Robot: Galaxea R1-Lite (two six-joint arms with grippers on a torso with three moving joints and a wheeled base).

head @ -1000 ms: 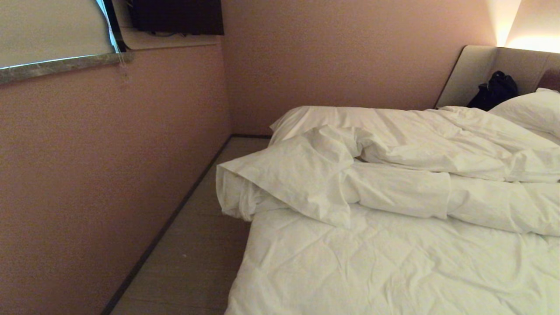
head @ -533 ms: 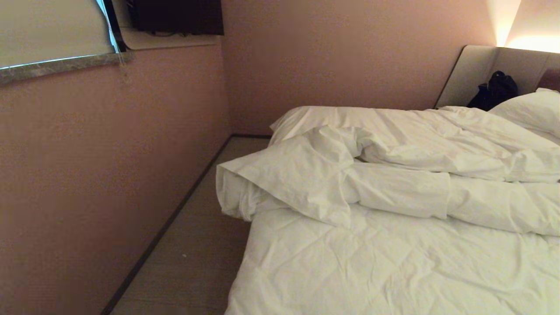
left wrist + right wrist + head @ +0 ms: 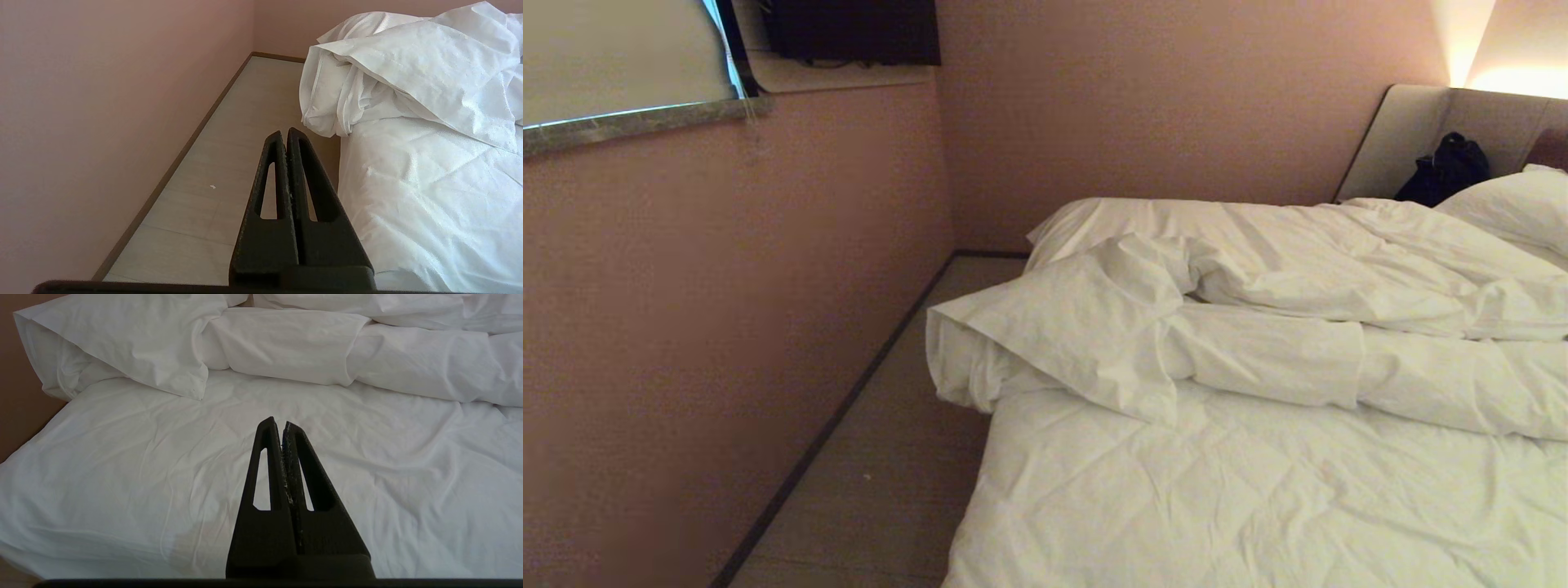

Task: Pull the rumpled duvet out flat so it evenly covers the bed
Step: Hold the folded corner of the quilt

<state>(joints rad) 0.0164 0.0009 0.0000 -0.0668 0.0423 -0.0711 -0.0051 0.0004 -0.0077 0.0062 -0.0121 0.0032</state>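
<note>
We see the bed (image 3: 1217, 498), its white sheet bare near the foot. The duvet (image 3: 1258, 327) lies bunched in a thick roll across the middle of the bed, one corner hanging over the bed's side above the floor (image 3: 882, 457). A pillow (image 3: 1511, 208) rests at the bed's head. Our left pincer (image 3: 284, 134) is clenched and empty beside the bed; our right pincer (image 3: 278, 424) is clenched and empty above the sheet.

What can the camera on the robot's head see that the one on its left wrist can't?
Only the head view shows the pillow, headboard, a black bag and the window ledge. Only the left wrist view shows the left tool, shut, above the floor beside the bed. Both show the duvet bunched across the bed, one corner overhanging the side.
</note>
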